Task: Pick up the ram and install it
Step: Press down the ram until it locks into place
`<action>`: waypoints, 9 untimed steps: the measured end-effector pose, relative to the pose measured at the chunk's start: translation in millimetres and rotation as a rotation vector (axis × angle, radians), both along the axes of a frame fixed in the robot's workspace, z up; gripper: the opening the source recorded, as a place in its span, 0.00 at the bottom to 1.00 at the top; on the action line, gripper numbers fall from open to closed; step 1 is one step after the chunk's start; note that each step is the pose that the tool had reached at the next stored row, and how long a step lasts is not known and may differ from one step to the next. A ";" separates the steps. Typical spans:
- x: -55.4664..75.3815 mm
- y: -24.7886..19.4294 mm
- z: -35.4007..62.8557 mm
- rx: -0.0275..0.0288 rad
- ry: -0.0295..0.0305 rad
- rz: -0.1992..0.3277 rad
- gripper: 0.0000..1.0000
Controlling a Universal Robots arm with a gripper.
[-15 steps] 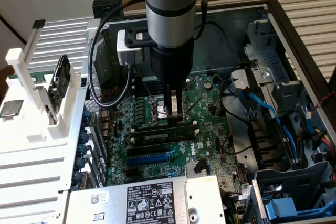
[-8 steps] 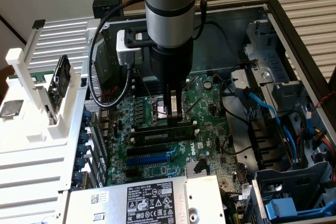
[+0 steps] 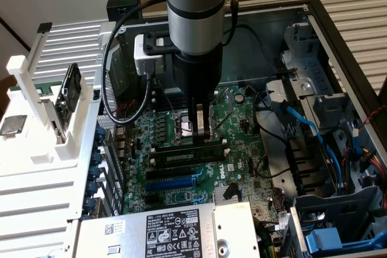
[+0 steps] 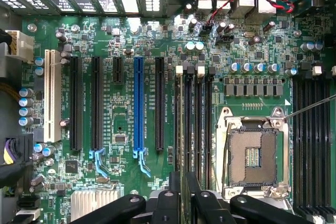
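Lower centre of the exterior view, nearest: one power supply (image 3: 181,231) with a white label.
Behind it, one motherboard (image 3: 242,167), green, lying in an open computer case (image 3: 338,34).
One blue expansion slot (image 3: 172,181) towards the frame's middle, with black memory slots (image 3: 181,160) just beyond.
One ram (image 3: 187,147), a long narrow stick, lay level along a slot at frame centre.
One claw (image 3: 202,137) stood directly over the ram's right half, touching or just above it; whether it gripped could not be told. The wrist view showed the claw (image 4: 181,177) astride a slot line.
One processor socket (image 3: 184,126) just behind, partly masked by the claw.
Blue cables (image 3: 302,128) at right; one white rack (image 3: 36,125) at left.
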State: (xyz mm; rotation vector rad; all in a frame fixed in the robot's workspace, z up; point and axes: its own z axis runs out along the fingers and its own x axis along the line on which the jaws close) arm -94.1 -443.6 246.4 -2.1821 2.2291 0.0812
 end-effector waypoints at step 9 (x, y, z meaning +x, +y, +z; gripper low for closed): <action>-4.2 0.0 0.0 0.0000 -0.0010 0.000 0.10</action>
